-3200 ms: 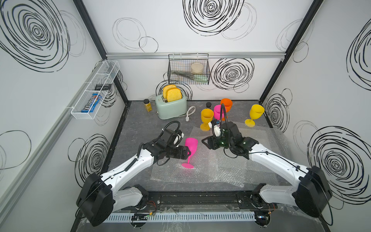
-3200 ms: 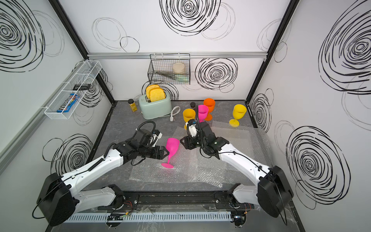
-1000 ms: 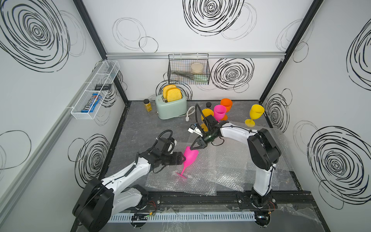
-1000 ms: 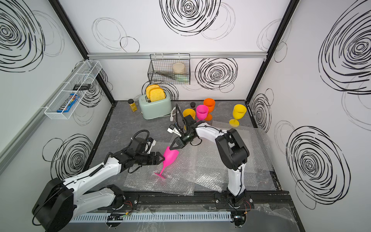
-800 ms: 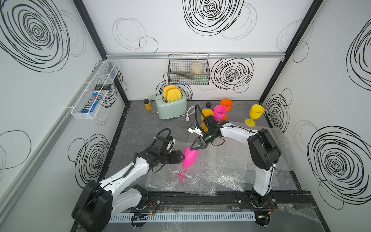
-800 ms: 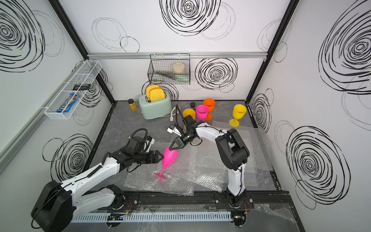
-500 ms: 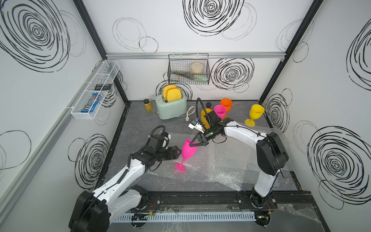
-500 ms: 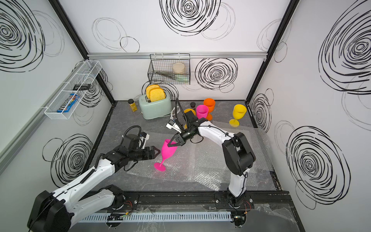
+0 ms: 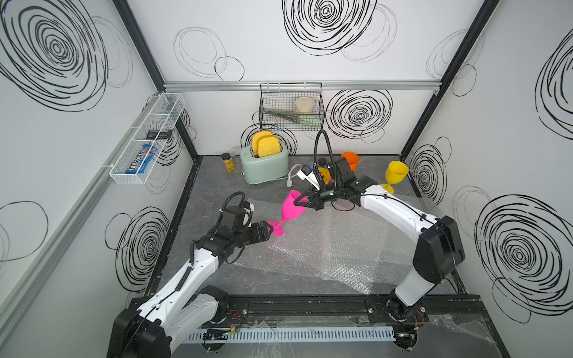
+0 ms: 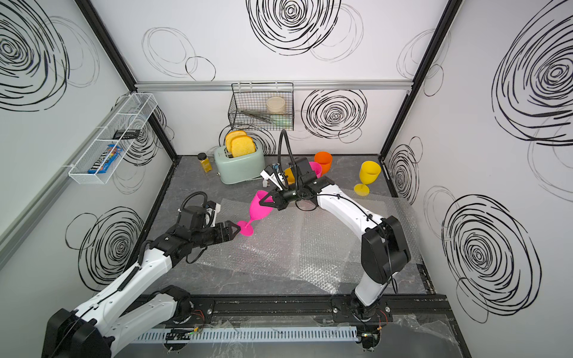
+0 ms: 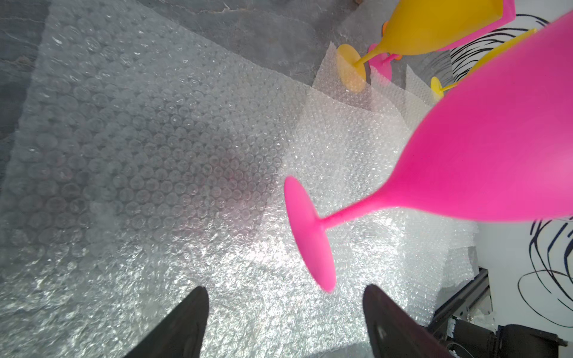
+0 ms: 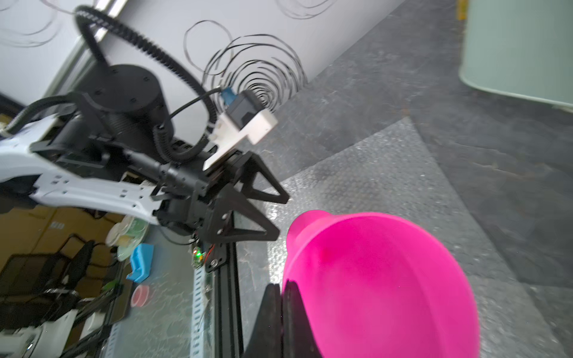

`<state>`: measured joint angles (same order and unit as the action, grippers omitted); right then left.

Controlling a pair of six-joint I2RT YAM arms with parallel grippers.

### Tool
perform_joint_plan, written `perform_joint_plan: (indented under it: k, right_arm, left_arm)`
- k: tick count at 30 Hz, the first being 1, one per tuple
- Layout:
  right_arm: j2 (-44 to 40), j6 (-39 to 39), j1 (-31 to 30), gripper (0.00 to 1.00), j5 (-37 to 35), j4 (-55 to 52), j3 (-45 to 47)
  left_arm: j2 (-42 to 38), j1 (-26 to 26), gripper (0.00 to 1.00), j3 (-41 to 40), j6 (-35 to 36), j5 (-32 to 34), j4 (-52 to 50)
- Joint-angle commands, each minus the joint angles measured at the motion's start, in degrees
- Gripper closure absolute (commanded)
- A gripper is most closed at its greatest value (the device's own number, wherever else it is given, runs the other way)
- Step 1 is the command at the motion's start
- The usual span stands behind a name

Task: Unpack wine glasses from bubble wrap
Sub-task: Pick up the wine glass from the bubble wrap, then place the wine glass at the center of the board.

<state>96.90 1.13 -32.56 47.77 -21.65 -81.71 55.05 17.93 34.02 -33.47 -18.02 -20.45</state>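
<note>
The right claw (image 9: 300, 203) is pinching only the thin rim of the pink goblet (image 9: 291, 211). The goblet is hanging tilted above the flat bubble wrap (image 9: 325, 251), its foot pointing down and away from that claw. So shallow a hold is risking a swing or slip that would drop it onto the tabletop (image 9: 214, 186). The left claw (image 9: 269, 228) is gaping wide and empty, with the foot just beyond its tips, so any drift is likely bumping the foot. Behind the right claw, the orange goblet (image 9: 352, 159) and its neighbours are standing close to the arm, inviting a knock.
</note>
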Motion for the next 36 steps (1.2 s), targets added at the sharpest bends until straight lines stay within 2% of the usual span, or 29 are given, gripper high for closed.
perform_joint_plan:
  k: [1, 6, 12, 19, 24, 27, 36]
  right_arm:
    - [3.0, 2.6, -0.3, 1.00, -14.0, 0.6, -5.2]
    - [7.3, 4.1, -1.3, 1.00, -25.8, 0.0, -12.0]
    - [15.3, 1.3, -4.2, 1.00, -34.6, -6.5, -24.2]
    - [24.4, 0.3, -7.2, 1.00, -37.9, -10.1, -35.5]
    - [30.4, -1.7, -9.7, 1.00, -45.2, -14.4, -44.4]
    - [33.6, -1.8, -10.2, 1.00, -47.2, -18.7, -49.9]
    - [36.9, -1.7, -10.2, 1.00, -48.1, -24.0, -55.1]
  left_arm:
    - [-0.3, -0.4, 0.17, -1.1, -1.4, -0.3, 1.2]
    - [-1.0, -0.3, 0.17, -1.4, -2.0, -0.6, 1.5]
    - [-1.1, 0.1, 0.17, -1.8, -2.6, -0.6, 1.6]
    - [-1.3, 1.3, 0.17, -2.0, -3.2, -0.9, 2.1]
    - [-1.7, 1.7, 0.17, -1.5, -3.2, -0.8, 2.0]
    - [-1.6, 1.7, 0.17, -1.1, -2.9, -0.6, 1.7]
    - [-1.2, 1.8, 0.17, -0.9, -3.0, -0.1, 1.7]
